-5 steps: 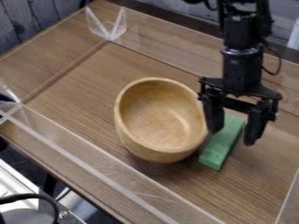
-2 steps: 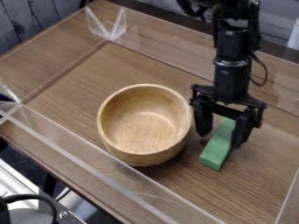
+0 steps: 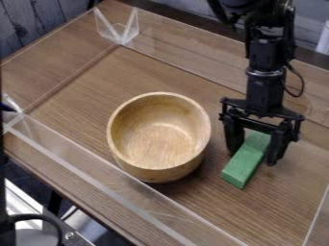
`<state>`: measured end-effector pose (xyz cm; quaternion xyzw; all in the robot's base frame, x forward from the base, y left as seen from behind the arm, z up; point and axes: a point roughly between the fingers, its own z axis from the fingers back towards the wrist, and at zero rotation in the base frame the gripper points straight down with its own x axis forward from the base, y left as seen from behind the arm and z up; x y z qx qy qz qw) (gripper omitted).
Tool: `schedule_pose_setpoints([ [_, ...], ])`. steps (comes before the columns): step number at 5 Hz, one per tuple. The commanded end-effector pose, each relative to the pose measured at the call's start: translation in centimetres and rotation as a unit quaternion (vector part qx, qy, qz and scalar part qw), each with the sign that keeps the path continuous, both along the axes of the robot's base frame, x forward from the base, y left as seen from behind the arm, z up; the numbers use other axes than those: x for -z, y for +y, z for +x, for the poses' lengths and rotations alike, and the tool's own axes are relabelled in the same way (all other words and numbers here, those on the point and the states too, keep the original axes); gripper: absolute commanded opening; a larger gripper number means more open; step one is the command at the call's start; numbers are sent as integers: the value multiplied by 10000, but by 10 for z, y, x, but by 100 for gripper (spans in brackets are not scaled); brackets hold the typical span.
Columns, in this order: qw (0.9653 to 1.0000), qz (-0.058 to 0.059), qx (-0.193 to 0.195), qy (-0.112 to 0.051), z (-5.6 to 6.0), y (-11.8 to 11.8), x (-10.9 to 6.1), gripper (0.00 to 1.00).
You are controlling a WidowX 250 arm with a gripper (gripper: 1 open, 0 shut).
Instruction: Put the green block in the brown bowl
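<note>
The green block [image 3: 244, 163] is a flat bright bar lying on the wooden table to the right of the brown bowl [image 3: 158, 135]. That bowl is round, light tan wood with thick walls, and it holds nothing. My gripper [image 3: 259, 144] hangs from the black arm straight over the far end of the block, open, with one finger on each side of the bar. The fingertips [image 3: 233, 144] reach down to about the block's level, and I see no squeeze on it.
Low clear plastic walls [image 3: 77, 159] fence the wooden table on the left and front. A clear folded piece [image 3: 125, 29] stands at the back corner. The bowl sits close to the block's left side.
The bowl has slid left, away from the gripper, early in the second. The gripper shifted slightly right and stays open, straddling the block.
</note>
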<state>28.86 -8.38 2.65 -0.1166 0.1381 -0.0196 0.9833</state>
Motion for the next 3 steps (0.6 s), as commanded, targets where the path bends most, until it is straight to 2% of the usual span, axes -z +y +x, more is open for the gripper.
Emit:
schedule_pose_setpoints([
  [1,9990,52,-115,-425,11,-3,-8,100],
  [2,9981,162,-241,-542,10,-5,-4,100],
  [3,9982,100,-268,-533,4,-3,-8,100],
])
